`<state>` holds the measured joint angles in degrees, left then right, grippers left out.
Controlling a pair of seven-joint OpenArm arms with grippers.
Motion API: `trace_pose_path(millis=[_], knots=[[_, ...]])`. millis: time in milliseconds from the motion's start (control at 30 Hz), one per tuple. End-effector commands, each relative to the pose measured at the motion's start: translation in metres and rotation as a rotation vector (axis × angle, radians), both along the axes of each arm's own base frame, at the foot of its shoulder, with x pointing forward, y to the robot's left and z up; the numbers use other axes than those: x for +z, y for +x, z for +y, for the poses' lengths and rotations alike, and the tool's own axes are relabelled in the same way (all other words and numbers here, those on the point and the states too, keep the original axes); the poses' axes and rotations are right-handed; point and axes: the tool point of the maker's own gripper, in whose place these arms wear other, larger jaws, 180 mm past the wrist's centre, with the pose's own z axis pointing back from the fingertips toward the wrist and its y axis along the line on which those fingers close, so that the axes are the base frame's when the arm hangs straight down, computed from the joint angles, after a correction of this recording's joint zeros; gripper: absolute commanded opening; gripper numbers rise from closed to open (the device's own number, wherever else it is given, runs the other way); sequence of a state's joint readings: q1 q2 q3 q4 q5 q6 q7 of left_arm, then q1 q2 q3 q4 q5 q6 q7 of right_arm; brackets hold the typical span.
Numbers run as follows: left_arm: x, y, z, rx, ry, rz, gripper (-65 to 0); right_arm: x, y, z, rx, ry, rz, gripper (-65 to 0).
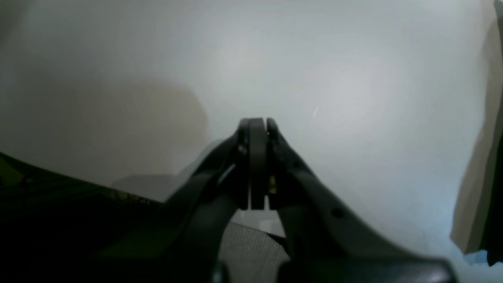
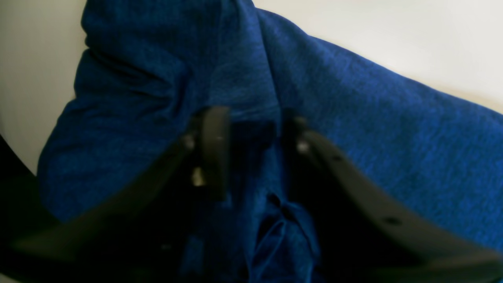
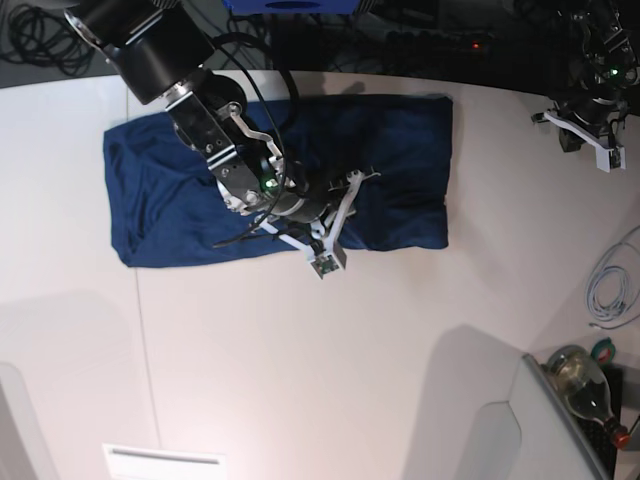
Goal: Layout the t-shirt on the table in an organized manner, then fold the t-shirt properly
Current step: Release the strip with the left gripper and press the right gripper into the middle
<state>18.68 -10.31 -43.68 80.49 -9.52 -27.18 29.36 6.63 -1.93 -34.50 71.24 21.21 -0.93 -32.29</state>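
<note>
1. The dark navy-blue short-sleeved cloth t-shirt (image 3: 200, 190) is seen lying on the large white smooth table (image 3: 300, 380), spread as a long, wrinkled rectangle across the far left and middle of the base view, folded along its length.
2. The right gripper (image 3: 345, 205) is found low over the near middle of the t-shirt, on the black arm reaching in from the upper left of the base view.
3. In the right wrist view, its jaws (image 2: 251, 125) are shown standing somewhat apart, with a raised ridge of blue cloth (image 2: 251, 90) between and just beyond them; whether the cloth is actually pinched cannot be told, as the picture is blurred.
4. A grey cable (image 3: 610, 285) is seen lying on the table near the right edge, and a glass bottle (image 3: 585, 385) is seen beyond the table's near right corner.
5. The left gripper (image 1: 257, 129) is held well apart from the t-shirt, above the far right of the table, with its jaws pressed together on nothing.
</note>
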Motion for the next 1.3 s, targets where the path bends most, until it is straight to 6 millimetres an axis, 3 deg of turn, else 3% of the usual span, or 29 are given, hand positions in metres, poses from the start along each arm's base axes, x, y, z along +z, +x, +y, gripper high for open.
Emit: trace_pose_path(millis=[0, 167, 233, 367, 467, 767, 1267], knots=[[0.011, 0.008, 0.006, -0.007, 0.020, -0.039, -65.0, 0.010, 0.010, 0.007, -0.005, 0.028, -0.029, -53.6], [0.011, 0.008, 0.006, -0.007, 0.020, -0.039, -65.0, 0.002, 0.008, 0.008, -0.004, 0.016, -0.007, -46.1], [0.011, 0.008, 0.006, -0.007, 0.020, -0.039, -65.0, 0.002, 0.008, 0.008, -0.004, 0.016, -0.007, -48.5], [0.011, 0.008, 0.006, -0.007, 0.020, -0.039, -65.0, 0.005, 0.010, 0.008, -0.005, 0.020, -0.015, -61.4], [0.011, 0.008, 0.006, -0.007, 0.020, -0.039, -65.0, 0.005, 0.010, 0.008, -0.004, 0.018, -0.013, -65.0], [0.011, 0.008, 0.006, -0.007, 0.020, -0.039, -65.0, 0.027, 0.026, 0.001, -0.005, 0.028, -0.084, -65.0], [0.010, 0.008, 0.006, -0.007, 0.020, -0.037, -65.0, 0.036, 0.063, -0.026, -0.032, -0.039, -0.100, -64.4]])
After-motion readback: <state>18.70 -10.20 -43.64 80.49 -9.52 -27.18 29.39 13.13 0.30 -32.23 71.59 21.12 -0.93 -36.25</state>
